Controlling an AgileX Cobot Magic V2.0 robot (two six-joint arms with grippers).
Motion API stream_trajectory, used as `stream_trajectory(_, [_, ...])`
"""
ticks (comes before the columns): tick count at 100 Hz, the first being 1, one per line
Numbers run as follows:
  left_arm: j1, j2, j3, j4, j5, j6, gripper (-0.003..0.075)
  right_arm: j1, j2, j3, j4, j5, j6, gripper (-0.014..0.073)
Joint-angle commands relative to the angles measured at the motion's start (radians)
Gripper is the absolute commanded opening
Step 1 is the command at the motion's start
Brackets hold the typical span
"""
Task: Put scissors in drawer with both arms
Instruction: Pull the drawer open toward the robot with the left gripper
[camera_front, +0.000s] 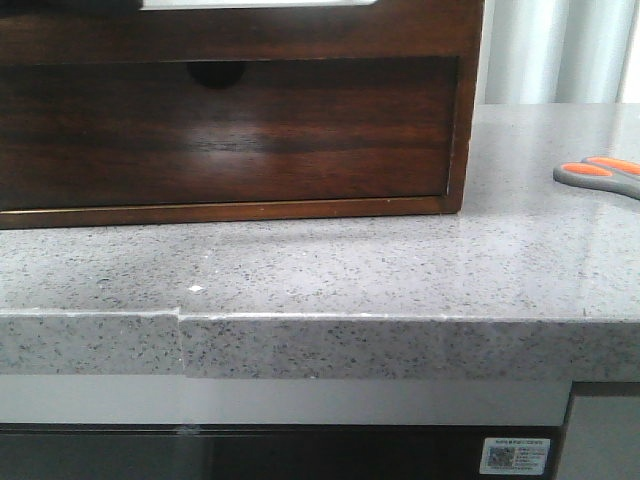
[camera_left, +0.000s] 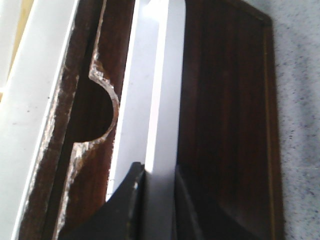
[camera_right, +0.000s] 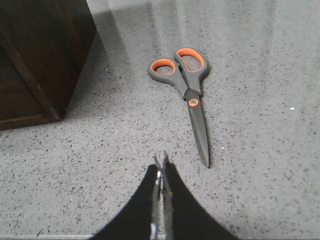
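Note:
The scissors (camera_right: 191, 92), grey handles with orange-lined loops, lie flat on the speckled grey counter, blades closed. Only their handles (camera_front: 598, 172) show at the right edge of the front view. My right gripper (camera_right: 161, 159) is shut and empty, above the counter a short way from the blade tip. The drawer (camera_front: 300, 35) is the shallow dark band across the top of the wooden cabinet. My left gripper (camera_left: 159, 175) has a finger on each side of a pale glossy strip (camera_left: 162, 90) along the drawer's top edge and hugs it. Only part of my left gripper shows in the front view, dark and blurred at the top left.
Below the drawer is a taller drawer front (camera_front: 230, 140) with a semicircular notch (camera_front: 215, 72), which also shows in the left wrist view (camera_left: 97, 110). The cabinet's corner (camera_right: 45, 60) stands beside the scissors. The counter's front edge (camera_front: 320, 320) has a seam.

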Motion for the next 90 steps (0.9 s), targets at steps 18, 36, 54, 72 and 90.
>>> stream_trajectory(18, [-0.016, -0.171, 0.087, -0.037, -0.150, -0.032, -0.0018, 0.001, 0.015, -0.034, 0.001, -0.079, -0.008, -0.0056])
stream_trajectory(36, [-0.016, -0.273, 0.142, -0.037, -0.152, -0.038, -0.0018, 0.001, 0.015, -0.034, 0.001, -0.079, -0.008, -0.0056])
stream_trajectory(54, [-0.016, -0.314, 0.159, -0.037, -0.152, -0.038, -0.0018, 0.001, 0.015, -0.034, 0.001, -0.079, -0.008, -0.0056])
stream_trajectory(72, [-0.016, -0.314, 0.159, -0.048, -0.152, -0.038, 0.0041, 0.001, 0.015, -0.034, 0.001, -0.079, -0.008, -0.0056])
stream_trajectory(90, [-0.016, -0.314, 0.159, -0.048, -0.152, -0.038, 0.0317, 0.001, 0.015, -0.034, 0.001, -0.079, -0.008, -0.0056])
